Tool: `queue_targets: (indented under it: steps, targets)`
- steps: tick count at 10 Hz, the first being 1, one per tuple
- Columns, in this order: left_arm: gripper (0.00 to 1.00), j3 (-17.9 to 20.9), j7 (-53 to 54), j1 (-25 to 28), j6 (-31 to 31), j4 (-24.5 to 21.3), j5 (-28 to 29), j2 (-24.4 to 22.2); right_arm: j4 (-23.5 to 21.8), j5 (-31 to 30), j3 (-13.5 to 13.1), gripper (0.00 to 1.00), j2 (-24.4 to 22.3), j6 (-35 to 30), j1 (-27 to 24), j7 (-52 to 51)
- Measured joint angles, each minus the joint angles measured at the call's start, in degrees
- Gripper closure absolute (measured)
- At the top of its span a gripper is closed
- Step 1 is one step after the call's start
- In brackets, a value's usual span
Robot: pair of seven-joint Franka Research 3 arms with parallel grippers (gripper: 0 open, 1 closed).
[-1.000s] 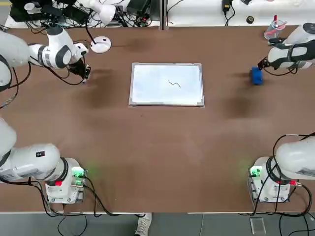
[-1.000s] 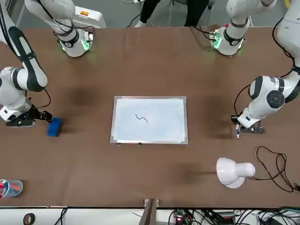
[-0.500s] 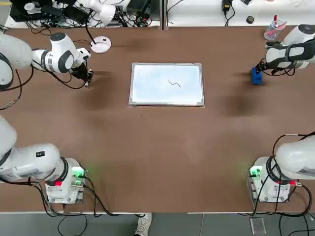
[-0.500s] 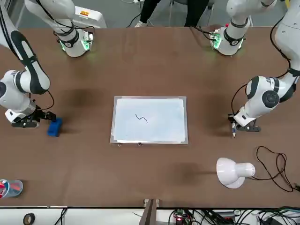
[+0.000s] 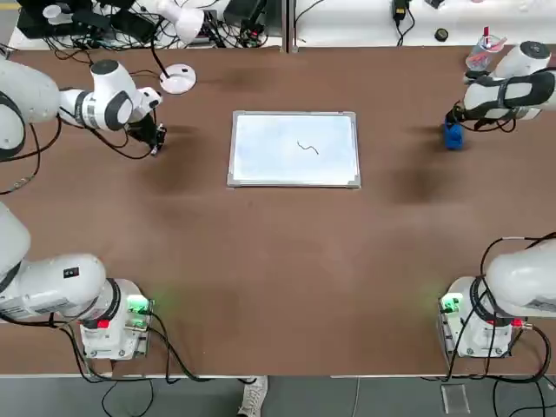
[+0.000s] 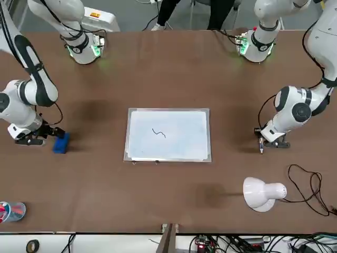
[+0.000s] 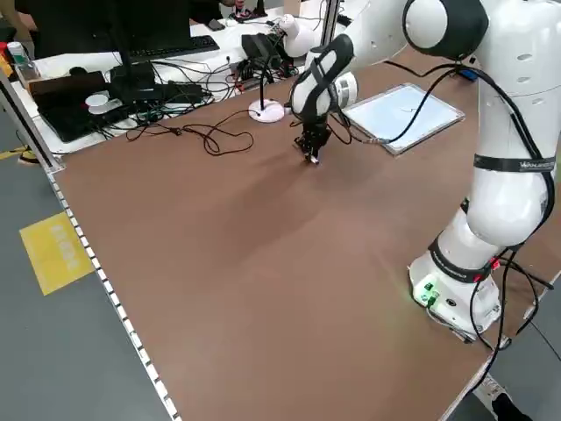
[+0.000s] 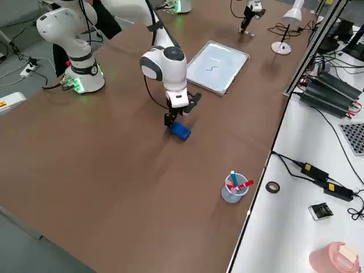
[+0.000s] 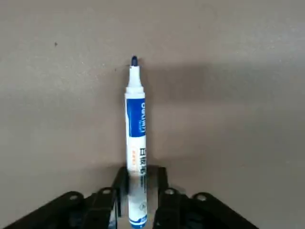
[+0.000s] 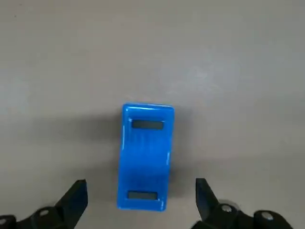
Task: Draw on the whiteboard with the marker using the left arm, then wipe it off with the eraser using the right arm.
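My right claw (image 10: 140,200) hangs wide open over the eraser (image 10: 145,155), whose long axis runs lengthwise between the fingers, pointing away from the wrist.

The table (image 5: 278,261) is being viewed from overhead, from across, and diagonally from both sides; the whiteboard (image 5: 294,148) is being shared by all four.

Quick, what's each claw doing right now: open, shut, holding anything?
Left claw: fingers on either side of the marker; whether they grip it cannot be told.
Right claw: open, astride the eraser, holding nothing.
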Motion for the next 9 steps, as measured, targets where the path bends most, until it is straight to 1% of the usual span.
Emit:
queue_targets:
  steps: [1, 2, 3, 4, 5, 7, 8, 9]
  targets:
    - [0.64, 0.0, -0.1, 0.0, 0.0, 0.0, 0.0, 0.1, 0.0, 0.0, 0.0, 0.00, 0.6, 0.7, 0.2, 0.2]
    - [0.62, 0.0, -0.3, 0.0, 0.0, 0.0, 0.0, 0.2, 0.0, 0.0, 0.0, 0.00, 1.1, 1.1, 0.2, 0.3]
    - [0.62, -0.1, -0.4, 0.0, 0.0, 0.0, 0.0, 0.2, 0.0, 0.0, -0.1, 0.00, 1.5, 1.6, 0.2, 0.3]
    - [0.58, -0.1, -0.5, -0.1, 0.0, 0.0, 0.0, 0.2, 0.0, 0.0, -0.3, 0.00, 1.8, 2.3, 0.1, 0.3]
    - [0.58, -0.2, -0.5, -0.1, 0.0, 0.1, 0.0, 0.2, -0.1, 0.0, -0.4, 0.00, 2.0, 2.9, -0.1, 0.2]
    - [0.51, -0.6, -0.8, -0.3, 0.0, 0.3, 0.0, 0.2, -0.2, 0.0, -0.4, 0.00, 2.7, 4.5, -0.3, 0.2]
    - [0.50, -0.7, -0.9, -0.6, 0.0, 0.4, 0.0, 0.2, -0.2, 0.0, -0.4, 0.00, 3.4, 5.5, -0.3, 0.2]
    - [0.47, -0.7, -1.0, -0.8, 0.0, 0.5, 0.0, 0.2, -0.3, -0.1, -0.4, 0.00, 4.0, 6.3, -0.3, 0.2]
